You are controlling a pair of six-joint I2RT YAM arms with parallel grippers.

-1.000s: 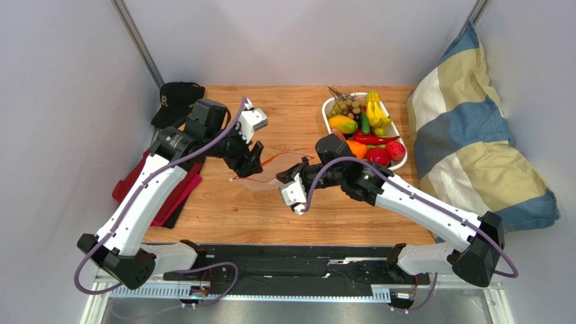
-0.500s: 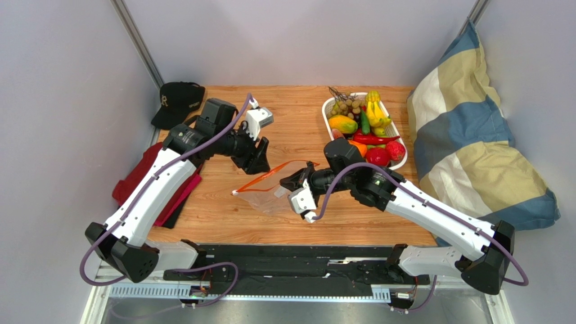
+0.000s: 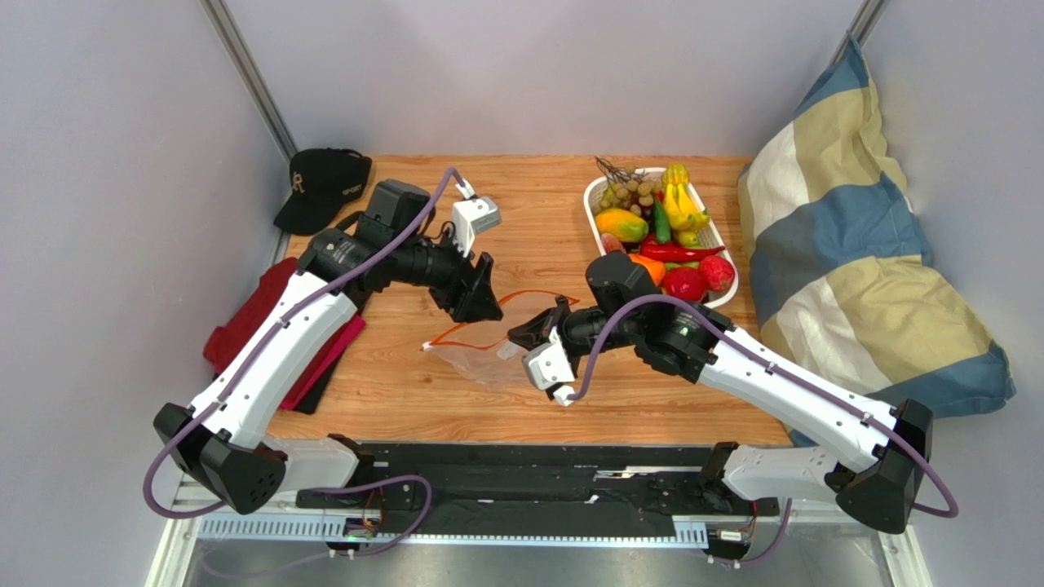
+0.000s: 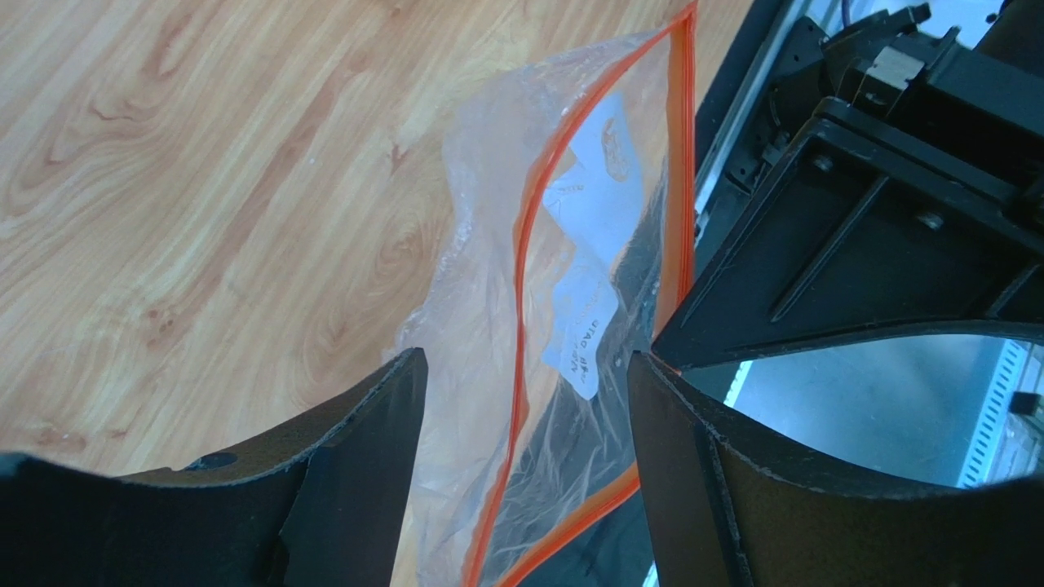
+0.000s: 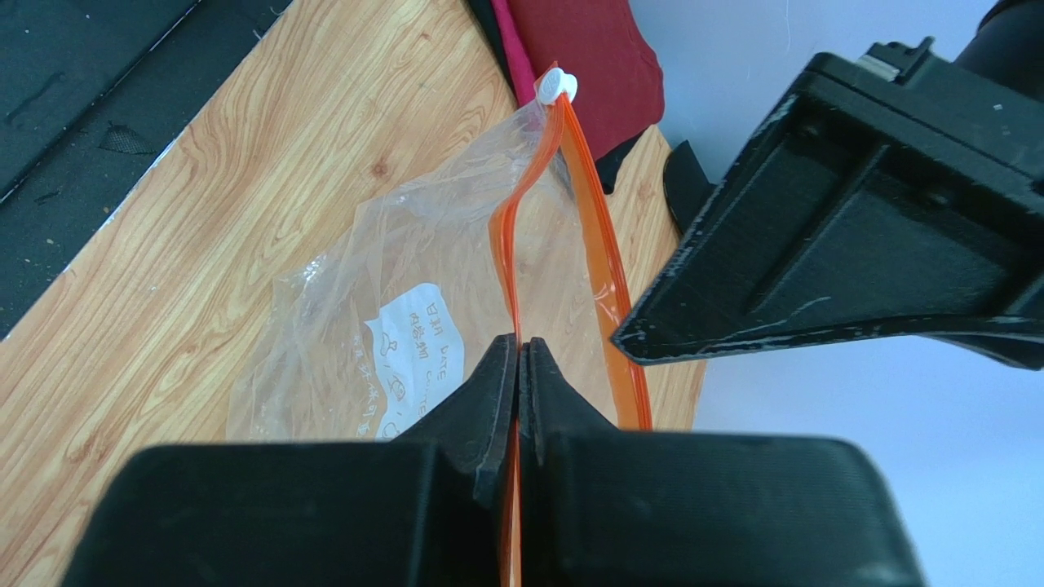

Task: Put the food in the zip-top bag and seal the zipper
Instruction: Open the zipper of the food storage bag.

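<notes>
Our right claw (image 5: 517, 367) is clamped on one zipper (image 5: 608, 281) lip, holding the bag (image 5: 355, 281) up mid-worktop so its mouth gapes. Left claw (image 4: 525, 362), spread w/ nothing gripped, straddles the rim, prob. to widen it; food (image 3: 668, 239) waits at far-right corner.

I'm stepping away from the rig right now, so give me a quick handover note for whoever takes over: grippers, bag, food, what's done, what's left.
Right gripper: jaws shut on one lip of the zipper.
Left gripper: jaws open, with the bag's mouth edge between them, not clamped.
Zip-top bag: mid-table between the arms, mouth open, white slider at the strip's end, only its label visible inside.
Food: in the white basket at the table's far right.
Done: bag opened.
Left: load the food, seal the zipper.
</notes>
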